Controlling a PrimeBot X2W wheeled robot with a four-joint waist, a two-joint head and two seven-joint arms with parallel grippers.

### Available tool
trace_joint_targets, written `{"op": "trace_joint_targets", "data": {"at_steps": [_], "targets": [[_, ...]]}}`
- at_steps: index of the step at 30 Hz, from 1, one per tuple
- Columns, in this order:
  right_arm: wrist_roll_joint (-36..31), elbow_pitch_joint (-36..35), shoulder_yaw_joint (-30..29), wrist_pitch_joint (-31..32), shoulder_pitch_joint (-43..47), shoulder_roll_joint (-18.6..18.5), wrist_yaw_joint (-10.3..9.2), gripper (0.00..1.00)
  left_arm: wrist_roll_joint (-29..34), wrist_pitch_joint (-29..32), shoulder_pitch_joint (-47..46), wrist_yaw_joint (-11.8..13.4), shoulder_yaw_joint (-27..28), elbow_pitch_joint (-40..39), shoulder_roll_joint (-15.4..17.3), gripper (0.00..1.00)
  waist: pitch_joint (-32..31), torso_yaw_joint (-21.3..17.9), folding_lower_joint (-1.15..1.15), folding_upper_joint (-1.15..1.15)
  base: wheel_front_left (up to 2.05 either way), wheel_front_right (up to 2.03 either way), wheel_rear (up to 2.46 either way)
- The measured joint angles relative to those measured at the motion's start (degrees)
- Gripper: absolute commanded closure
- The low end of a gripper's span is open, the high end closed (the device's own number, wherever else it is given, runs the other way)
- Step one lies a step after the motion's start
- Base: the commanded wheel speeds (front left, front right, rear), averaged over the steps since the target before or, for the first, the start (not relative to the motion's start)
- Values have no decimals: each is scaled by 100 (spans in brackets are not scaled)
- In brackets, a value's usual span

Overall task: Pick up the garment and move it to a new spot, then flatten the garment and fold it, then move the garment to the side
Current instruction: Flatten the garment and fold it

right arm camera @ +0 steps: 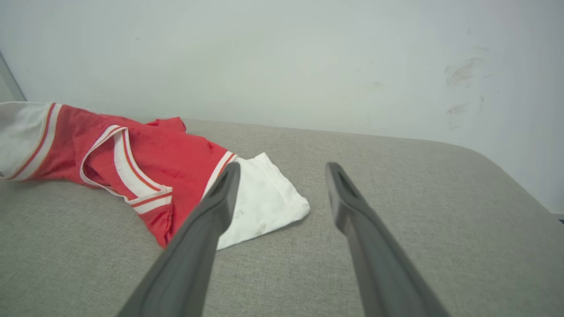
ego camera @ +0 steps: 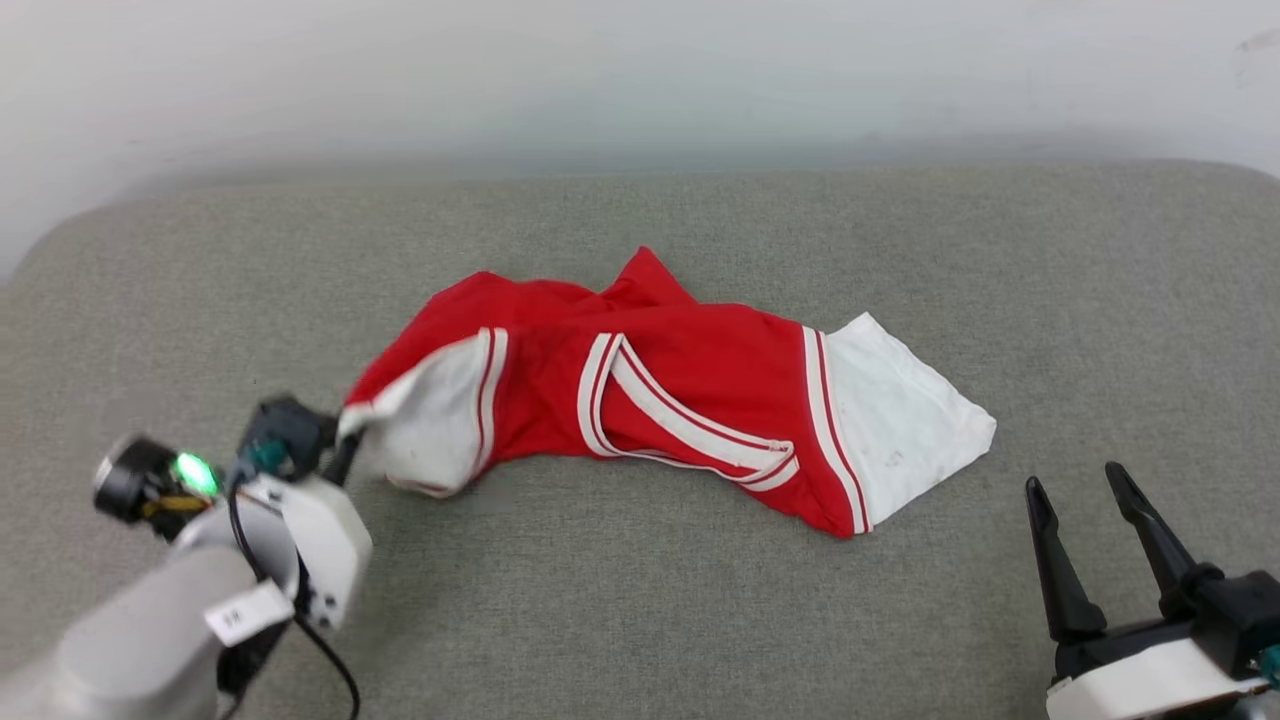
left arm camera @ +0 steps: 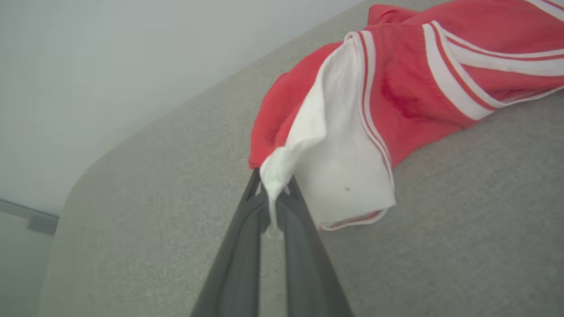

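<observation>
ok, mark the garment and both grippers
garment (ego camera: 700, 365), head view, red body above the collar trim
left gripper (left arm camera: 273, 187), left wrist view, between fingertips pinching the garment
right gripper (right arm camera: 283, 167), right wrist view, between open fingertips

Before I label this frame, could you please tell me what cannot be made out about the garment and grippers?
- Underside of the garment: head view, it lies folded over itself on the grey surface.
- Tips of the left gripper: left wrist view, covered by the bunched white sleeve they pinch.
- That sleeve's outer end: right wrist view, cut off by the left edge.
- Wrist of the right gripper: head view, cut off by the bottom edge.
</observation>
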Motion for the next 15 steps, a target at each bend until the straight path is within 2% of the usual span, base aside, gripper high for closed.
{"op": "trace_joint_targets", "data": {"at_steps": [3,7,11,15], "targets": [[0,8,-38,0,98,19,0,0,-110,-67,521,191,-100,-252,-22,100,-89,56,0,0,0,0,0],[8,24,-108,0,221,38,0,0,-200,-67,1141,321,-283,-492,-149,100,-184,133,0,0,0,0,0],[20,71,-148,0,336,58,0,0,-280,-99,1581,417,-358,-613,-333,100,-265,186,0,0,0,0,0],[54,114,-194,0,422,70,0,0,-334,-169,1944,391,-427,-633,-523,100,-317,209,0,0,0,0,0]]}}
